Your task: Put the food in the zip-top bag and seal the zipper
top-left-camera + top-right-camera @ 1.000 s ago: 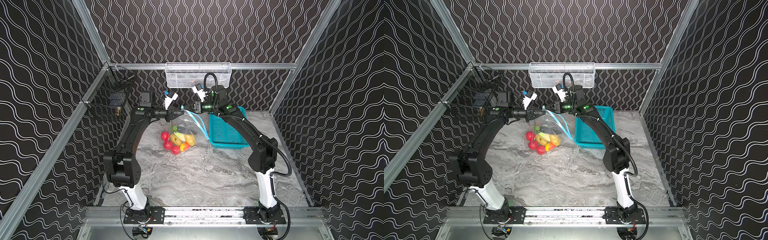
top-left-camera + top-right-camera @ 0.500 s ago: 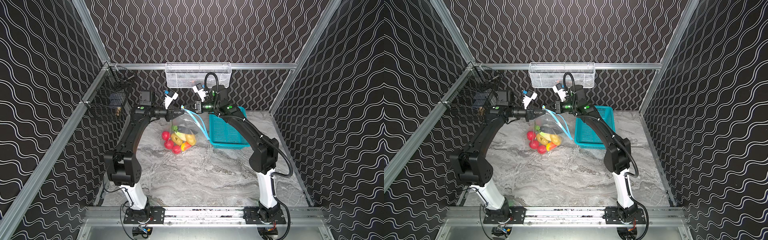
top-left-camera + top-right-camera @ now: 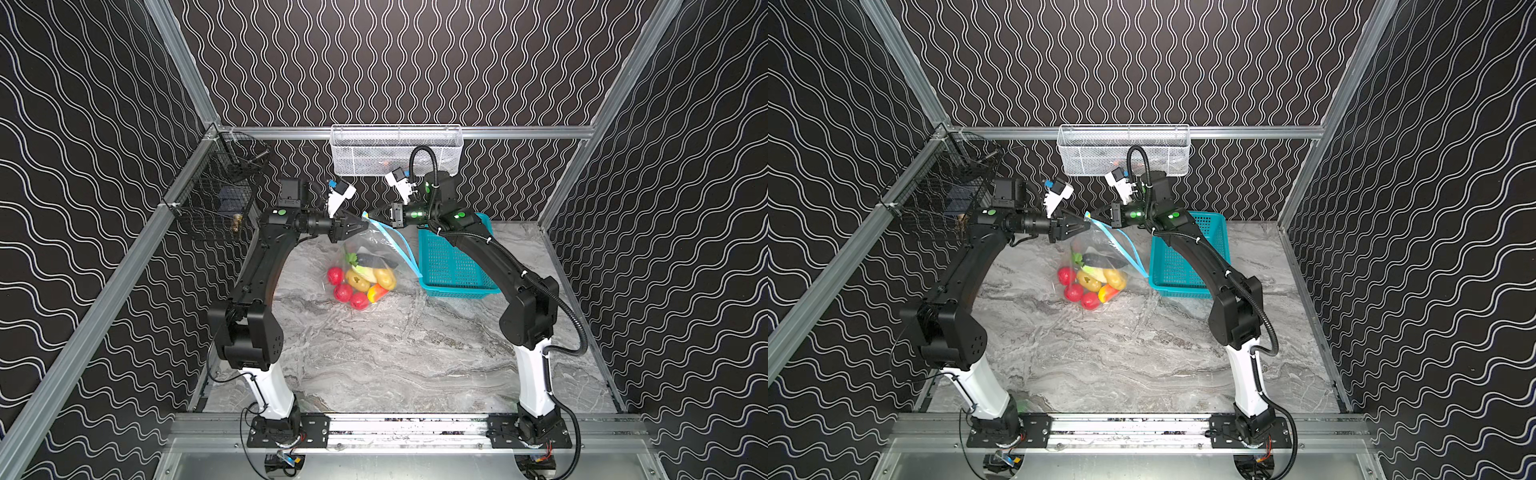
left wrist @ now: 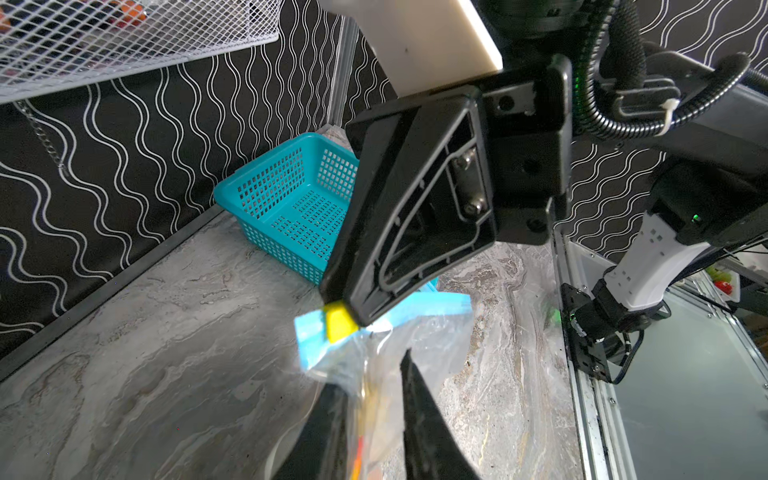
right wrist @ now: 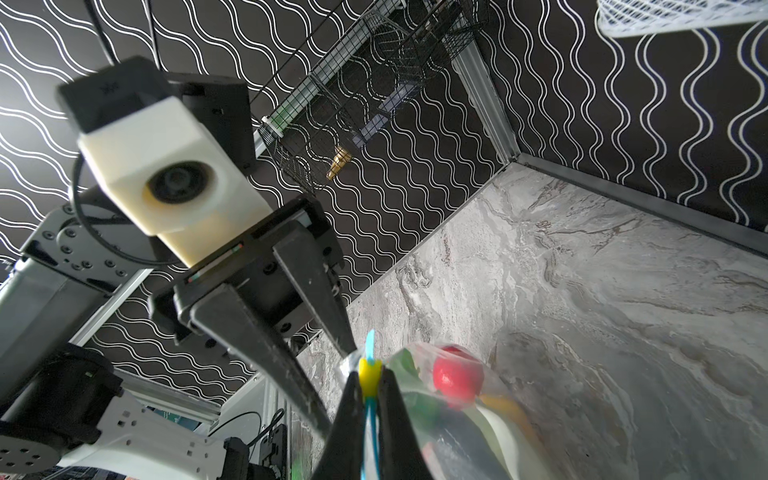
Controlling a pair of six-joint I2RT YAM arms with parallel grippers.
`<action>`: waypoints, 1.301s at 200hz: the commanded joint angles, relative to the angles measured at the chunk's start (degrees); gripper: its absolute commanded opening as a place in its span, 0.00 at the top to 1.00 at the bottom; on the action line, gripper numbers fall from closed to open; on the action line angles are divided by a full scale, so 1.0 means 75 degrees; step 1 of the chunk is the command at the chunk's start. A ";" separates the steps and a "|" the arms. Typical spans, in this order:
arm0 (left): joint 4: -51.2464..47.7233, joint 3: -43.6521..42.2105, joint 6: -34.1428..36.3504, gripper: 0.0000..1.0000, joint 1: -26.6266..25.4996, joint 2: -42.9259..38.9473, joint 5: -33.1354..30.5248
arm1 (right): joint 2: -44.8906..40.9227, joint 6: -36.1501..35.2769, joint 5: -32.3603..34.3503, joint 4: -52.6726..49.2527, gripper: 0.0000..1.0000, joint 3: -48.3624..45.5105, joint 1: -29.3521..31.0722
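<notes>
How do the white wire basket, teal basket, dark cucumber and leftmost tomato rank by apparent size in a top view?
1. white wire basket, teal basket: about alike
2. dark cucumber
3. leftmost tomato

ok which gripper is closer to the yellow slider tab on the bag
Right. The right gripper is pinched on the slider tab; the left gripper sits just beside it, jaws apart around a corner of the bag.
</notes>
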 commanded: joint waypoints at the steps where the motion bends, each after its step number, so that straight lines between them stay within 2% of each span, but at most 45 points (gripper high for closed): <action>1: -0.0074 0.0093 0.0182 0.84 0.0059 0.0061 0.0193 | -0.0137 -0.0084 -0.0138 0.0268 0.96 -0.0045 0.0002; 20: 0.0044 0.0096 0.0105 0.94 0.0093 0.0063 0.0173 | -0.0147 -0.0090 -0.0167 0.0280 0.96 -0.0074 0.0000; 39: 0.0158 0.0093 0.0023 0.96 0.0107 0.0064 0.0124 | -0.0159 -0.0096 -0.0203 0.0303 0.96 -0.0104 0.0008; 50: 0.0228 0.0093 -0.0018 1.00 0.0118 0.0070 0.0120 | -0.0162 -0.0096 -0.0203 0.0303 0.96 -0.0122 0.0008; 66: 0.0334 0.0059 -0.0102 1.00 0.0123 0.0063 0.0124 | -0.0170 -0.0096 -0.0247 0.0325 0.95 -0.0126 0.0008; 83: 0.0454 -0.0022 -0.0188 1.00 0.0130 0.0022 0.0190 | -0.0167 -0.0050 -0.0238 0.0367 0.83 -0.0122 0.0005; 132: 0.0422 -0.0093 -0.0271 1.00 0.0127 0.0028 0.0423 | 0.0017 0.0125 -0.0285 0.0401 0.75 0.0167 0.0023; 182: 0.0615 -0.0223 -0.0405 1.00 0.0130 -0.0094 0.0516 | 0.0230 0.0230 -0.0263 0.0411 0.60 0.0397 0.0046; 223: 0.0750 -0.0260 -0.0542 1.00 0.0130 -0.0155 0.0575 | 0.0232 0.0203 -0.0238 0.0443 0.63 0.0372 0.0090; 260: 0.0806 -0.0261 -0.0620 1.00 0.0130 -0.0139 0.0610 | 0.0219 0.0127 -0.0256 0.0397 0.77 0.0371 0.0108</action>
